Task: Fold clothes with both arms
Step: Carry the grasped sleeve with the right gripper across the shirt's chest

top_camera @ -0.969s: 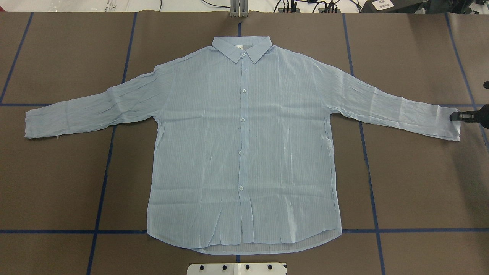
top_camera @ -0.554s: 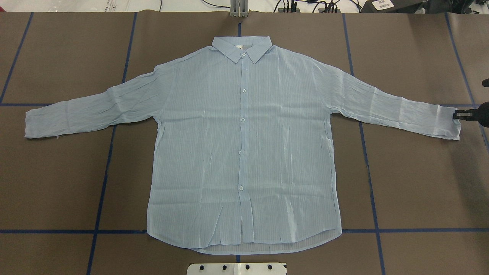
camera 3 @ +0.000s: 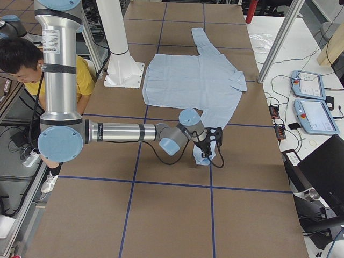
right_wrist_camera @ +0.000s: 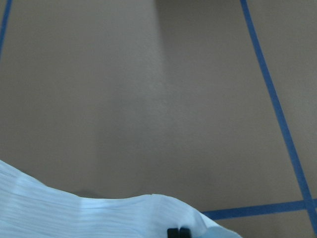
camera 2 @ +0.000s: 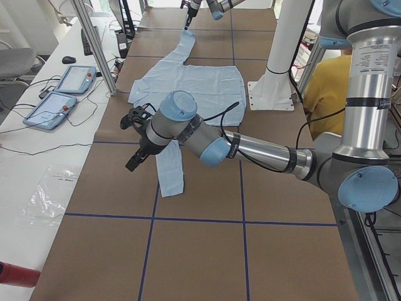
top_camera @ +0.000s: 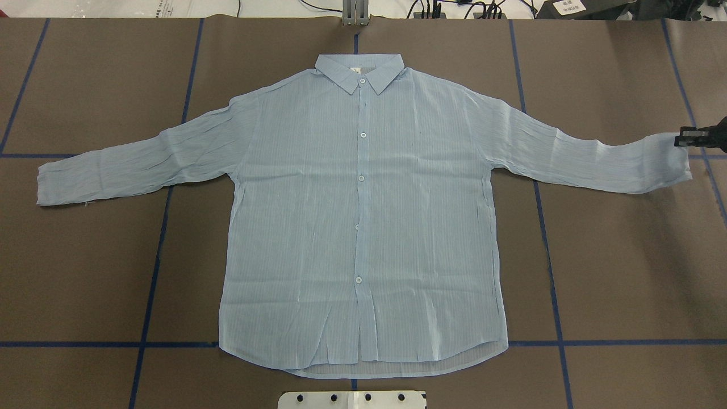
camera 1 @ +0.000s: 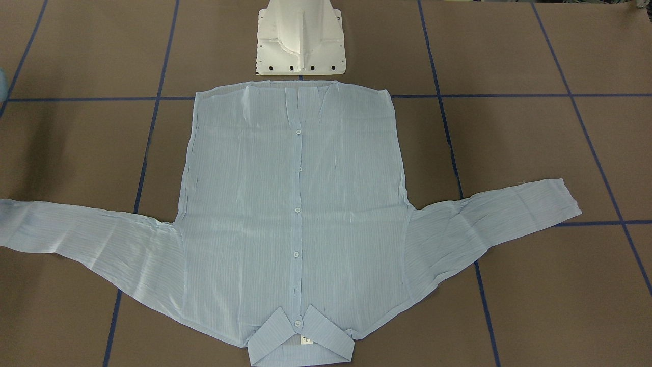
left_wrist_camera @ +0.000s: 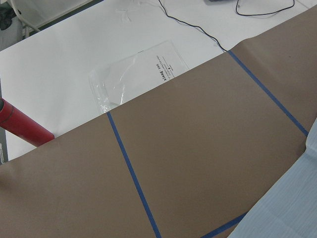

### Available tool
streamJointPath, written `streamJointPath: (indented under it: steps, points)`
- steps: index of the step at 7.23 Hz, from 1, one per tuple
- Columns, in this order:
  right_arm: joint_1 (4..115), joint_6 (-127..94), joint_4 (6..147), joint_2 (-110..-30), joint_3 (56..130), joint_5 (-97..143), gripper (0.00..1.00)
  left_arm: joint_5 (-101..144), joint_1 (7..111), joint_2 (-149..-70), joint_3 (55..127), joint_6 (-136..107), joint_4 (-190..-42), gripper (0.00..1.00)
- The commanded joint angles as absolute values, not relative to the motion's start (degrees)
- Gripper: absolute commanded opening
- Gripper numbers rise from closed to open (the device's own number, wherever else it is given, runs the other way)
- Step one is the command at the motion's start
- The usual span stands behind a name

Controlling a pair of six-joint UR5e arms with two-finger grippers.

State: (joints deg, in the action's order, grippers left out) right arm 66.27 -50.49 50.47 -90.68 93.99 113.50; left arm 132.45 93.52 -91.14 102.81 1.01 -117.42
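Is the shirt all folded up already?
No, the shirt lies spread open on the table, with both sleeves stretched out sideways.

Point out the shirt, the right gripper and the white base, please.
shirt [top_camera: 341, 210], overhead view, on the front, beside the button line.
right gripper [top_camera: 679, 139], overhead view, at its fingertips, on the sleeve's cuff.
base [camera 1: 300, 35], front-facing view, on its middle.
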Motion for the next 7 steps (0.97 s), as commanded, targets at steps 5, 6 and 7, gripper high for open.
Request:
streamJointPath:
  steps: [5,6,7]
  points:
    - [48.8,-82.2,90.2,-53.4,104.0,97.8,0.00,132.5,93.4,-91.1,102.5,1.0,-117.4,1.00]
    - [45.3,-83.5,89.7,-50.2,101.4,94.4,0.00,132.5,93.4,-91.1,102.3,1.0,-117.4,1.00]
    - [40.9,-83.6,84.7,-47.8,97.7,88.1,0.00,132.5,93.5,-91.1,102.3,1.0,-117.4,1.00]
